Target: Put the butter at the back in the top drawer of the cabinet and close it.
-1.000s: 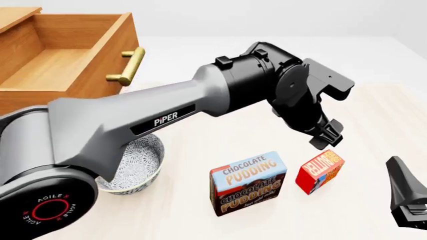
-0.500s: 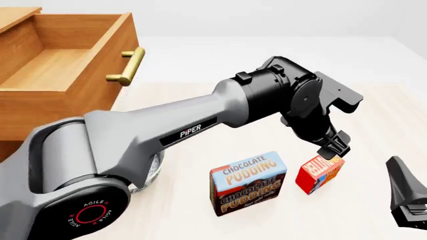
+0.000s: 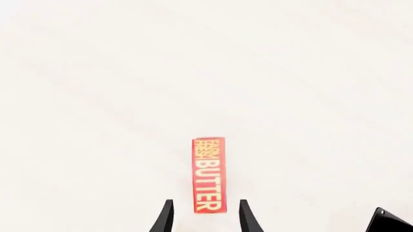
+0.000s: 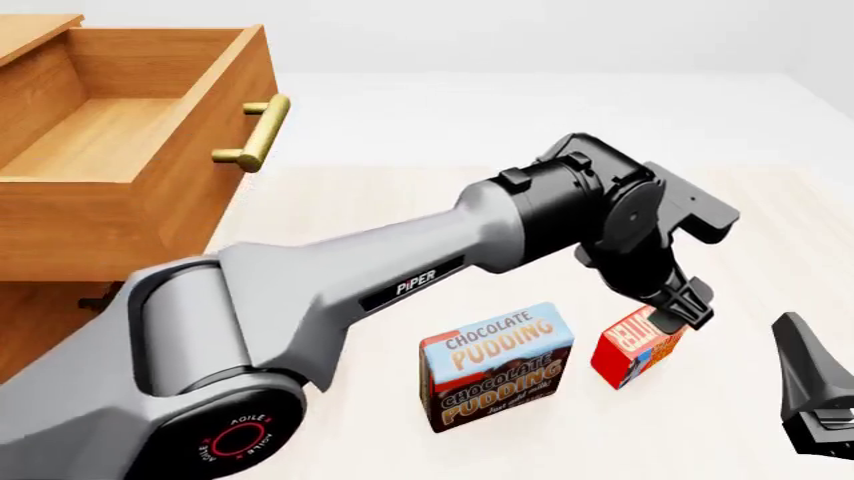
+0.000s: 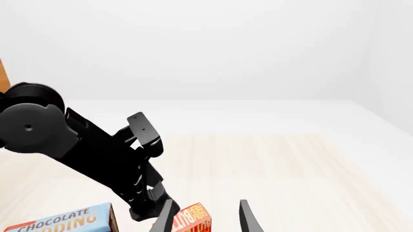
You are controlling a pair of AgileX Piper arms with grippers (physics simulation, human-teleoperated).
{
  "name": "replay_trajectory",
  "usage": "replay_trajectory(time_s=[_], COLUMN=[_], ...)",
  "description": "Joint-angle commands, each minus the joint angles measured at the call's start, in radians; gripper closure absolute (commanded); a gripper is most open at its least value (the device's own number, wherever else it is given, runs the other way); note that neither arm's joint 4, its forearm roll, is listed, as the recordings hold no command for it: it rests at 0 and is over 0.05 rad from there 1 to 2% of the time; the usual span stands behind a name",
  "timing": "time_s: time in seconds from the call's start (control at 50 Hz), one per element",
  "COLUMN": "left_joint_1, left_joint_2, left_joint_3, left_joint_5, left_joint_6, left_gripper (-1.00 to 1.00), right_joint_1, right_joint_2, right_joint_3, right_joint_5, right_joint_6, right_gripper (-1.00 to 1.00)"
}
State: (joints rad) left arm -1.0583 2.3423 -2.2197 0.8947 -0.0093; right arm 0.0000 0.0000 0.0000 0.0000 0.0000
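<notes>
Left end effector (image 4: 683,312) hangs right over the top of the butter (image 4: 639,347), fingers spread and nothing pinched. From the left wrist view those two dark fingers (image 3: 164,218) stand either side of the near end of the red box (image 3: 209,175), gaps showing on both sides, the word BUTTER running along its narrow top face. That gap can't be read from the front view, where the wrist hides the fingertips.

Butter stands on the pale tabletop (image 4: 400,230), just beside the Chocolate Pudding box (image 4: 498,366), apart from it. Right wrist view catches the left end effector (image 5: 143,209) from the side, low beside the butter (image 5: 191,218), with the pudding box (image 5: 61,223) at the frame edge.

Right end effector (image 5: 203,216) shows parted, empty fingers in its own camera; the front view only catches a dark piece of it at the edge (image 4: 814,396).

Far left, the top drawer (image 4: 127,135) of the cabinet (image 4: 54,290) is pulled out and open, brass handle (image 4: 256,132) facing the tabletop.
</notes>
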Motion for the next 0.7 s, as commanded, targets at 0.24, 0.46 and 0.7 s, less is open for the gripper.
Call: replay_trajectory(time_s=[0.24, 0.46, 0.7], left_joint_1=[-0.012, -0.007, -0.010], left_joint_2=[0.068, 0.075, 0.094], left_joint_3=[-0.068, -0.059, -0.067], left_joint_5=[0.020, 0.011, 0.011], left_joint_6=[-0.022, -0.026, -0.040], left_gripper=[-1.00, -1.00, -1.00], right_joint_1=[0.000, 0.000, 0.000], right_joint_2=[0.000, 0.000, 0.000], right_joint_3=[0.000, 0.000, 0.000], right_joint_5=[0.000, 0.000, 0.000], right_joint_6=[0.000, 0.000, 0.000], right_gripper=[-1.00, -1.00, -1.00])
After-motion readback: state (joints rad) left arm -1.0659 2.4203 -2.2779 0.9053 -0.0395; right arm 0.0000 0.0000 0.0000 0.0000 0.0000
